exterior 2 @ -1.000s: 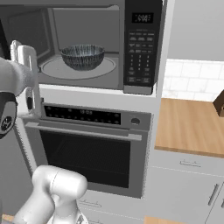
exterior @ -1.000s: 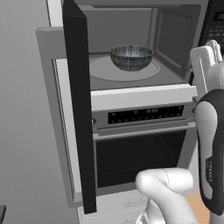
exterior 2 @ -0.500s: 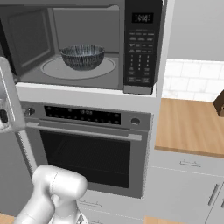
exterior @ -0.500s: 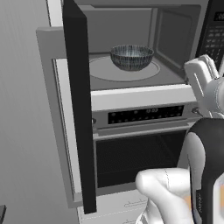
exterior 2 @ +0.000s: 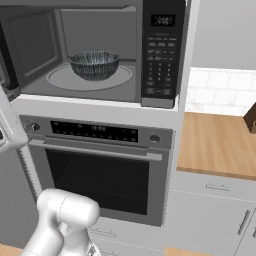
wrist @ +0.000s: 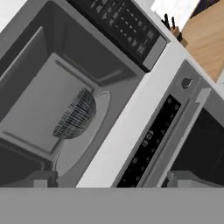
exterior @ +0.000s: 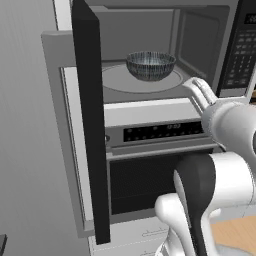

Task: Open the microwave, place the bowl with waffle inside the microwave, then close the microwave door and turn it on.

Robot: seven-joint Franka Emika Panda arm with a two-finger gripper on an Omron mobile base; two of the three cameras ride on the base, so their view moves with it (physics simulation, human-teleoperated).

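Note:
The microwave (exterior 2: 162, 50) stands open, with its door (exterior: 90, 125) swung out to the left, edge-on to the left base view. The patterned dark bowl (exterior: 150, 65) (exterior 2: 95, 64) sits upright on the round turntable (exterior: 117, 80) inside; the waffle is hidden from view. My gripper (exterior: 199, 90) hangs in front of the cavity's lower right corner, apart from the bowl, open with nothing between its fingers. In the rolled hand view the bowl (wrist: 76, 114) lies well beyond the widely spread fingertips (wrist: 43, 178).
Under the microwave is an oven (exterior 2: 100, 175) with a control strip (exterior: 165, 131) and a horizontal bar handle. A wooden counter (exterior 2: 215, 142) runs to the right, with a knife block (wrist: 173, 26) at its back.
The gripper has come in toward the cavity's front, moving down and to the left, still open. The bowl and the door have stayed where they were.

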